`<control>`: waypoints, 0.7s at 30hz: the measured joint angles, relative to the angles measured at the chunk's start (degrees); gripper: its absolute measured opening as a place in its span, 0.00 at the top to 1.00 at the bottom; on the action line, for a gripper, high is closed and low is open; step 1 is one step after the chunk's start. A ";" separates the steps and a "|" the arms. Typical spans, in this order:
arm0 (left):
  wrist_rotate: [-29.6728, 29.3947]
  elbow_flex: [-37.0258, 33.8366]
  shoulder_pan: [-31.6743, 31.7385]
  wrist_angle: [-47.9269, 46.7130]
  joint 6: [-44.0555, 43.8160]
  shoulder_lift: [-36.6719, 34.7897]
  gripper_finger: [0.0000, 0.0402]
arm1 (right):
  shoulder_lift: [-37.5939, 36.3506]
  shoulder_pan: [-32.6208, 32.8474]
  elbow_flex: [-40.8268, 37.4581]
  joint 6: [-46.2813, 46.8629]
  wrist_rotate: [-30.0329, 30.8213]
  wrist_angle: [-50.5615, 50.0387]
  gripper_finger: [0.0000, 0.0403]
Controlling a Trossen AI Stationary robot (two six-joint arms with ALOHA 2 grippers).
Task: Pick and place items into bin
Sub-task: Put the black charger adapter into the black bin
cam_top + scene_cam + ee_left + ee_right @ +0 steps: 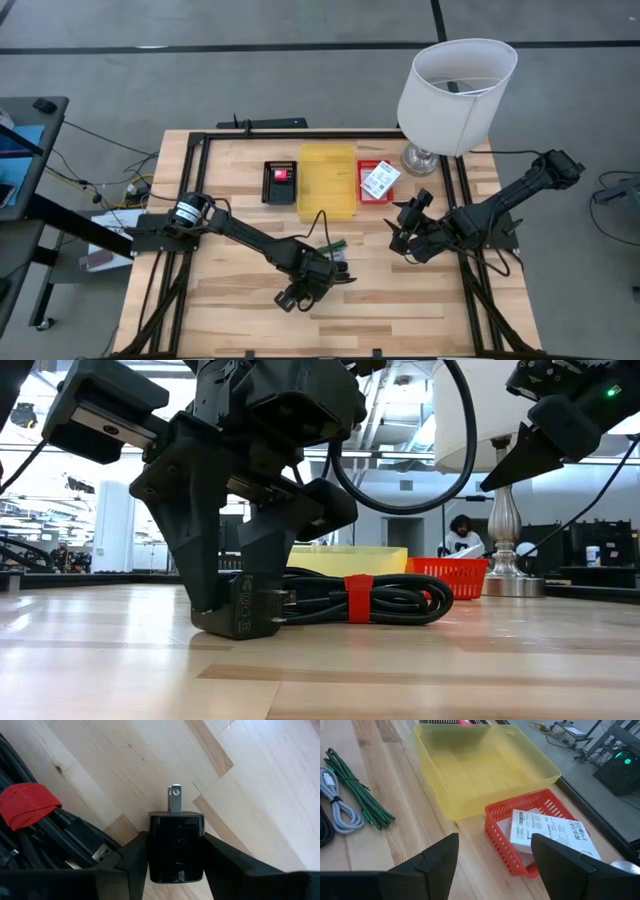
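A black power adapter [176, 852] with a metal prong [175, 797] sits on the wooden table, beside a coiled black cable [400, 600] bound by a red strap [358, 598]. My left gripper [176, 840] is down at the table's near middle [318, 272], shut on the adapter. A green-striped cord [360, 790] and a grey cable [340, 810] lie beside it. My right gripper [492, 845] hovers open above the table, right of centre [400, 238], touching nothing. A white labelled packet [545, 832] lies in a red basket [510, 847]. My left gripper pinches the black power adapter's body [176, 870] between its two fingers [135, 855], one on each side face. The fingers come from above, pointing down, along the adapter. The adapter [245, 615] rests on the table with its prong end free, and the cable coil lies beside it.
The yellow bin [327, 180] stands at the table's far middle, with the red basket [378, 182] on its right and a black tray [280, 182] holding a red item on its left. A white-shaded lamp [455, 90] stands at the far right corner. A person [462, 535] sits beyond the table.
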 joint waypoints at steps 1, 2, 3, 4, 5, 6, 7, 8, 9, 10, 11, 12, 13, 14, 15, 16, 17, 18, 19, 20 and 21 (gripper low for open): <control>0.00 0.00 0.00 -0.03 -0.03 0.00 0.62 | 0.00 0.00 0.00 0.01 0.00 0.00 0.39; 0.00 0.00 0.00 -0.05 -0.05 0.00 0.62 | 0.00 0.00 0.00 0.02 0.00 0.00 0.39; 0.00 0.00 0.00 -0.06 -0.07 0.00 0.62 | 0.00 0.00 0.00 0.02 0.00 0.00 0.39; 0.00 0.00 0.00 -0.07 -0.17 0.00 0.63 | 0.00 0.00 0.00 0.01 0.00 0.02 0.39; 0.01 0.00 0.00 -0.11 -0.53 -0.04 0.63 | 0.00 0.00 0.00 0.00 0.02 0.00 0.39; 0.00 0.00 0.00 -0.28 -0.79 -0.11 0.64 | 0.00 0.00 0.00 0.02 0.00 0.02 0.39; 0.03 0.00 0.00 -0.52 -1.04 -0.13 0.64 | 0.00 0.00 0.00 0.02 0.02 0.02 0.39; 0.05 0.00 0.00 -0.60 -1.38 -0.13 0.65 | 0.00 0.00 0.00 0.01 0.01 0.03 0.39; 0.09 0.00 -0.02 -0.72 -1.76 -0.15 0.65 | 0.00 0.00 0.00 0.01 0.02 0.04 0.39; 0.22 0.00 -0.07 -1.00 -2.18 -0.29 0.65 | 0.00 0.00 0.00 0.02 0.05 0.05 0.39; 0.20 0.00 -0.15 -1.68 -2.52 -0.47 0.64 | 0.00 0.00 0.00 0.00 0.09 0.13 0.39; 0.29 0.00 -0.21 -2.06 -2.87 -0.60 0.64 | 0.00 0.00 0.00 0.00 0.12 0.27 0.39; 0.27 0.01 -0.32 -2.16 -3.00 -0.73 0.64 | 0.00 0.00 0.00 0.00 0.13 0.46 0.39; 0.10 0.12 -0.47 -2.99 -3.20 -0.92 0.64 | 0.00 0.00 0.00 -0.02 0.13 0.57 0.39; -0.02 0.37 -0.55 -4.07 -3.40 -1.06 0.64 | 0.00 -0.02 0.00 -0.10 0.15 0.81 0.39; -0.08 0.77 -0.64 -4.82 -3.69 -1.17 0.64 | 0.00 -0.04 0.00 -0.25 0.15 1.01 0.39; -0.29 1.28 -0.75 -5.44 -3.84 -1.26 0.64 | 0.00 -0.04 0.00 -0.30 0.15 1.03 0.39; -0.46 1.75 -0.84 -6.38 -3.96 -1.34 0.65 | 0.00 -0.04 0.01 -0.35 0.16 1.07 0.39; -0.59 2.32 -0.88 -7.66 -4.00 -1.38 0.65 | 0.00 -0.04 0.00 -0.35 0.17 1.19 0.39; -0.86 2.86 -0.91 -8.98 -4.02 -1.38 0.65 | 0.00 -0.04 0.01 -0.39 0.17 1.27 0.39; -1.03 3.32 -0.92 -10.15 -4.04 -1.38 0.65 | 0.00 -0.04 0.00 -0.44 0.17 1.29 0.39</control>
